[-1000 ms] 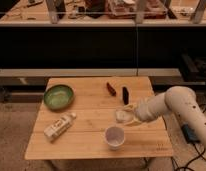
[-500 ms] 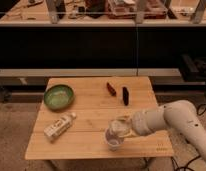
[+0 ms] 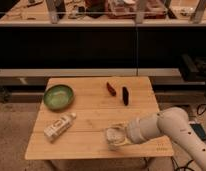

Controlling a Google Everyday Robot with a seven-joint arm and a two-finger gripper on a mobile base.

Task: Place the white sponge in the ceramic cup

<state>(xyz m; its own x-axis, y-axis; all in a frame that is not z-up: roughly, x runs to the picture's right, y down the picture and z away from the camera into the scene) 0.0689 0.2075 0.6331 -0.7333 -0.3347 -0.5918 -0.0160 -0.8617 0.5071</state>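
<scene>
The wooden table (image 3: 96, 107) carries the white arm (image 3: 168, 127), reaching in from the right. A green bowl (image 3: 59, 96) sits far left. The gripper (image 3: 119, 134) hovers right over the ceramic cup (image 3: 115, 138) near the front edge — releasing the white sponge (image 3: 114, 133) at the cup's mouth.

One raised camera looks down across the wooden table (image 3: 96, 110), gripper (image 3: 117, 136) at its near edge

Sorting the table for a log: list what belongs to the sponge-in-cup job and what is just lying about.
Job: white sponge, ceramic cup, pincer over the cup.
Lying about: green bowl, white-and-tan bottle, red object, dark object.
</scene>
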